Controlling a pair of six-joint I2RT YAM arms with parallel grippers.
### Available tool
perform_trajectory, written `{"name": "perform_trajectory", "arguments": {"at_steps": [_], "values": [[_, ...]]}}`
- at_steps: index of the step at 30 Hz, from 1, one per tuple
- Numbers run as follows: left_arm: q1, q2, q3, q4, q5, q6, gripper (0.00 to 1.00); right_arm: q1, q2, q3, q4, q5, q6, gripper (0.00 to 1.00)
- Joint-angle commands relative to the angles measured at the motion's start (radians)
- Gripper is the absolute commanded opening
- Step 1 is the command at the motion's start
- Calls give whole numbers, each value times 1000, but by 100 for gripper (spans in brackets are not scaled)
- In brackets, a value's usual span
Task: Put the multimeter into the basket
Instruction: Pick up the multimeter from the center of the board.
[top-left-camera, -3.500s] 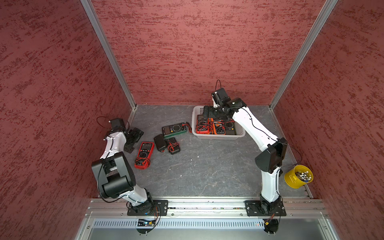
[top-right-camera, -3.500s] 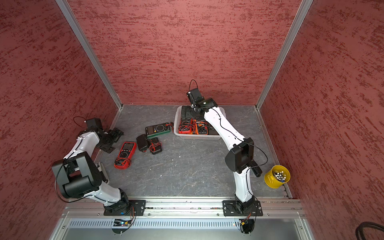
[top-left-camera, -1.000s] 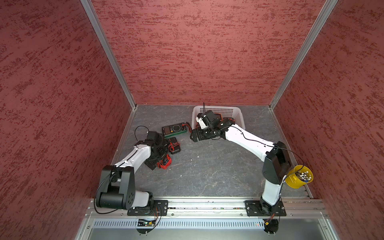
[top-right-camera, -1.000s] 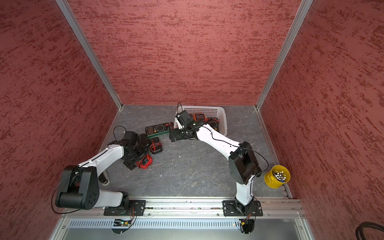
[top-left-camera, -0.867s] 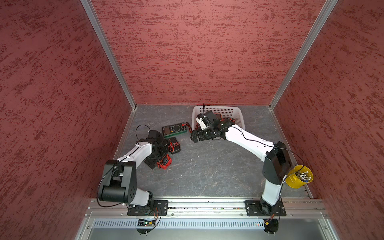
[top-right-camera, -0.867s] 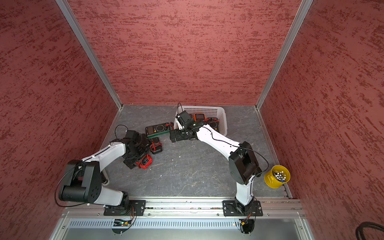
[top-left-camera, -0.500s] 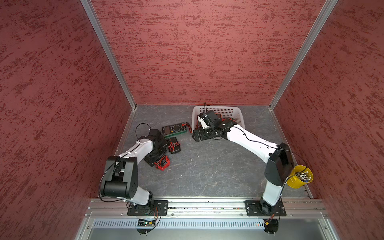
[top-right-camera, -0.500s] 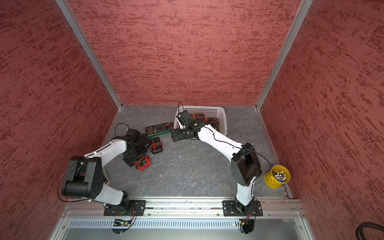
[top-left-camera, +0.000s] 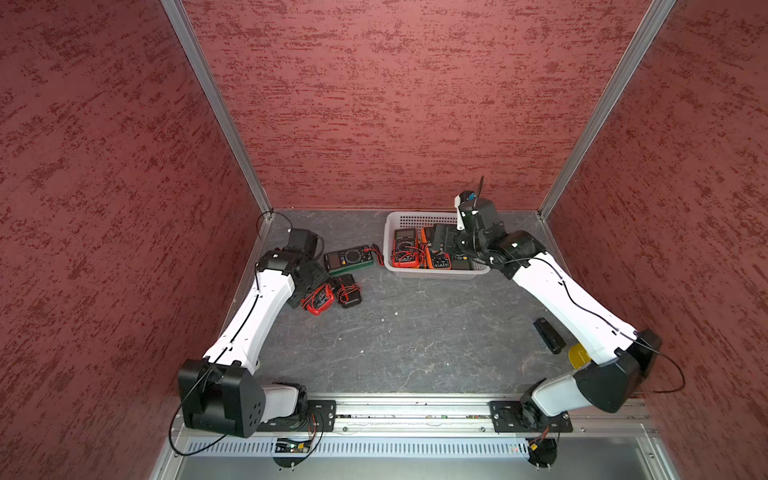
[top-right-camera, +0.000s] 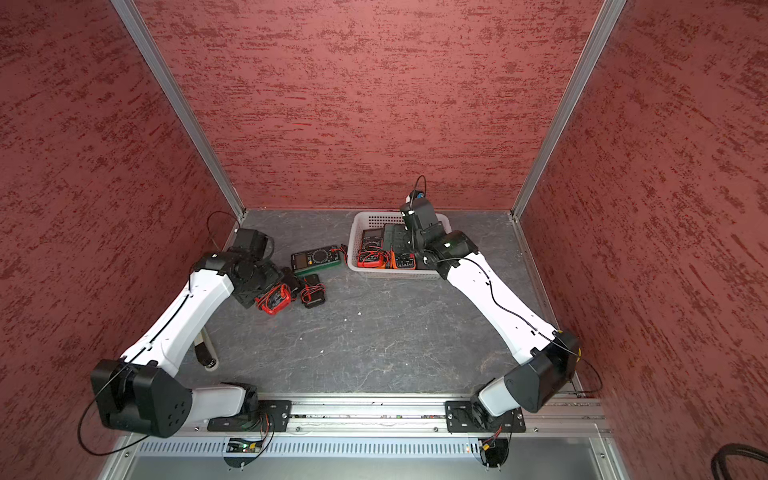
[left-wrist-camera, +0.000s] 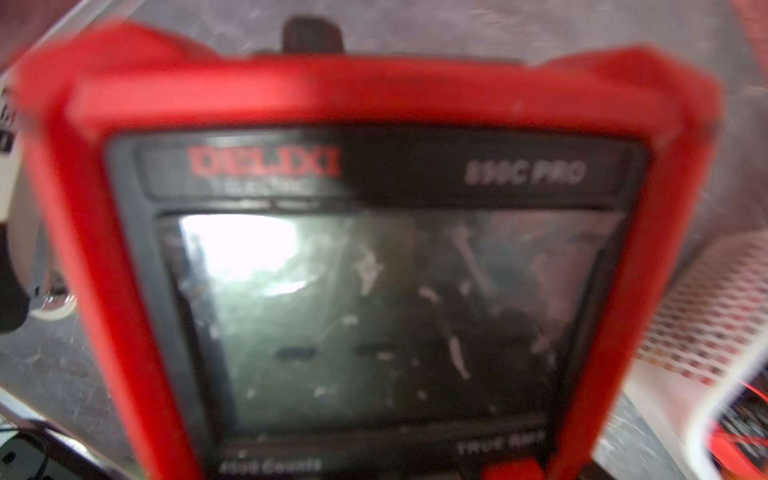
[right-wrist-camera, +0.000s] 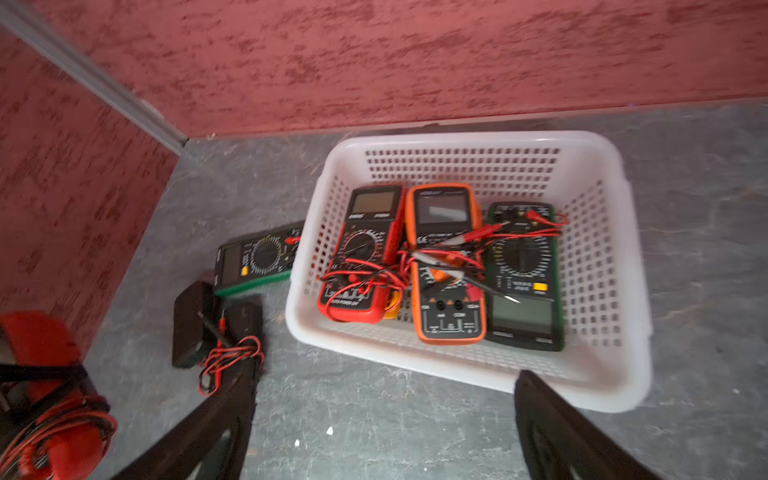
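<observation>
A red multimeter (top-left-camera: 319, 298) with red leads stands tilted off the grey floor at the left, and my left gripper (top-left-camera: 306, 291) is shut on it. In the left wrist view its screen (left-wrist-camera: 374, 311) fills the picture and hides the jaws. The white perforated basket (top-left-camera: 432, 272) (top-right-camera: 390, 272) (right-wrist-camera: 457, 143) stands at the back right. In it lie a red, an orange and a green multimeter with tangled leads. My right gripper (top-left-camera: 442, 245) (right-wrist-camera: 386, 378) hangs open and empty by the basket's near side.
On the floor left of the basket lie a green multimeter (top-left-camera: 348, 258) (right-wrist-camera: 257, 257) and a black unit with red leads (top-left-camera: 348, 291) (right-wrist-camera: 195, 324). A small black bar (top-left-camera: 548, 335) lies at the right. A yellow cup (top-left-camera: 579, 356) shows behind the right arm. Red walls close three sides.
My left gripper closed on the red multimeter and drew it back a little. My right arm swung, open, from near the floor's green multimeter to the basket.
</observation>
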Motion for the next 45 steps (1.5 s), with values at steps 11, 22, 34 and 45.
{"name": "perform_trajectory", "arguments": {"at_steps": [11,22,34,45], "values": [[-349,599,779,91,43,130,18,-273,-191,-230,-27,-5,141,99],[-491,1023,1348,117,115,99,18,-317,-346,-470,43,87,198,99],[-553,1019,1259,324,194,185,17,-416,-247,-418,237,-328,56,96],[-544,864,1008,549,316,425,17,-557,58,-99,272,-820,-7,86]]}}
